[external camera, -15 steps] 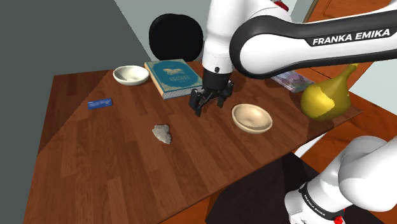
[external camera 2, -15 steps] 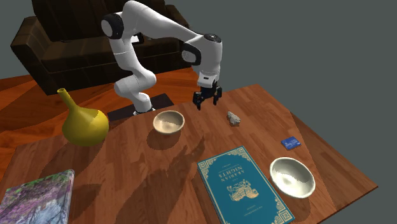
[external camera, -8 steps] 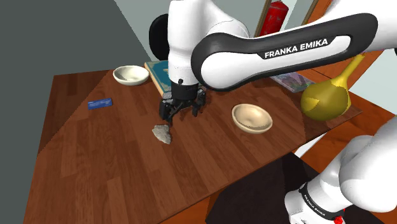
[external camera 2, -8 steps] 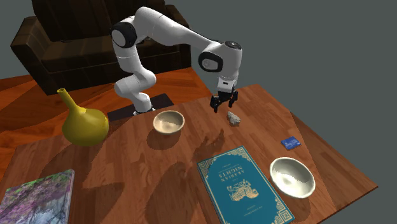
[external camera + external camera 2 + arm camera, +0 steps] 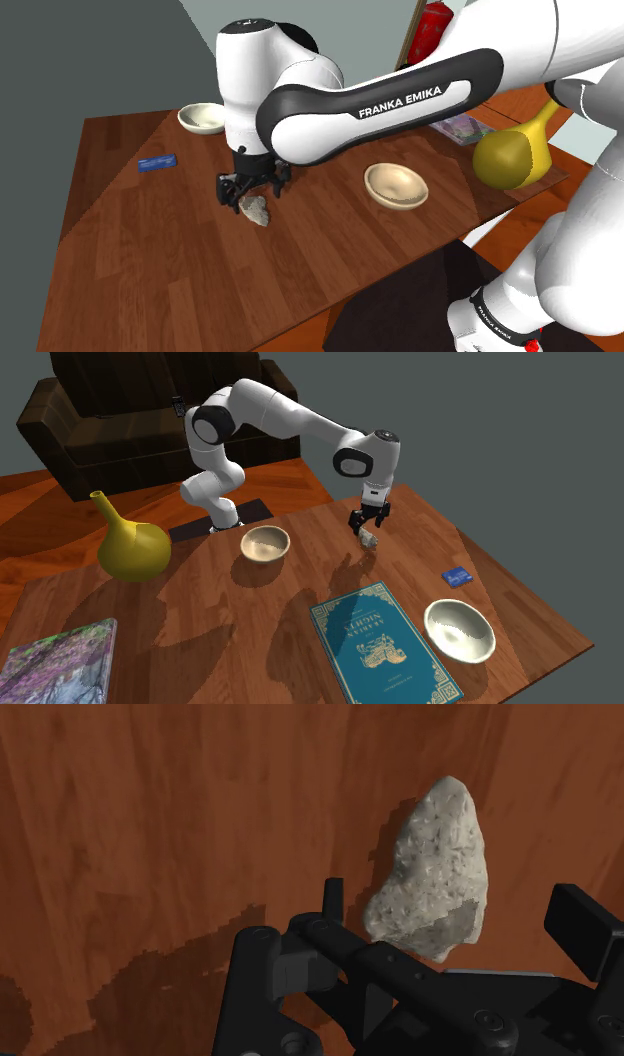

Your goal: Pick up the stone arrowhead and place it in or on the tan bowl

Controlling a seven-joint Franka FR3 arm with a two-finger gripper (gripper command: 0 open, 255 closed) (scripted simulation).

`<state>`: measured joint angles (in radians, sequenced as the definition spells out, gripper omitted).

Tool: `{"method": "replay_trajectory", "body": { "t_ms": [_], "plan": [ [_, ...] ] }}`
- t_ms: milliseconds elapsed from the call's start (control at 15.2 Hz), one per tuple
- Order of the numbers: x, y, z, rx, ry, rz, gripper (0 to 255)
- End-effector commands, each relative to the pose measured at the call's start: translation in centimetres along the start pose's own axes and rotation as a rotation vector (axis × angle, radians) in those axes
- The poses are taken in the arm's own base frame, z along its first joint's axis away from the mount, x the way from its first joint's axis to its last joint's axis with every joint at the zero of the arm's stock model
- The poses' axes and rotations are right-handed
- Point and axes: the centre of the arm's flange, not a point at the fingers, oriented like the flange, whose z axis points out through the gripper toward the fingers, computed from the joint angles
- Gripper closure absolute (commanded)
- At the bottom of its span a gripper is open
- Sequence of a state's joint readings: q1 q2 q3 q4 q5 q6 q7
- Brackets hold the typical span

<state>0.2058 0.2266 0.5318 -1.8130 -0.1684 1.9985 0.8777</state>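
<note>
Heads up: your jaws are spread wide around the stone (image 5: 432,869) lying on the worktop (image 5: 150,824). It's off-centre between them, so closing could shove or twist it loose before the bowl (image 5: 396,186).

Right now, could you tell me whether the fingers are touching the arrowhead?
Apart. The wrist view shows bare table between the arrowhead and both fingers.

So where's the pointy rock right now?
In the shoulder view the grey stone arrowhead lies on the wooden table just under the open gripper, left of the tan bowl and right of the small blue card.
</note>
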Motion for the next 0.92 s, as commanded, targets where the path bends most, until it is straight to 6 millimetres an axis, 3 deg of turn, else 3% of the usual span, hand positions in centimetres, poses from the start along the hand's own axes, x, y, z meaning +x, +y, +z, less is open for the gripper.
{"method": "replay_trajectory", "body": {
  "t_ms": [0,198,726,792,858],
  "plan": [
    [0.1,-0.1,1.0,0.0,0.0,0.0,0],
    [0.1,-0.1,2.9,0.0,0.0,0.0,0],
    [0.1,-0.1,2.9,0.0,0.0,0.0,0],
    [0.1,-0.1,2.9,0.0,0.0,0.0,255],
    [0.1,-0.1,2.9,0.0,0.0,0.0,255]
  ]
}}
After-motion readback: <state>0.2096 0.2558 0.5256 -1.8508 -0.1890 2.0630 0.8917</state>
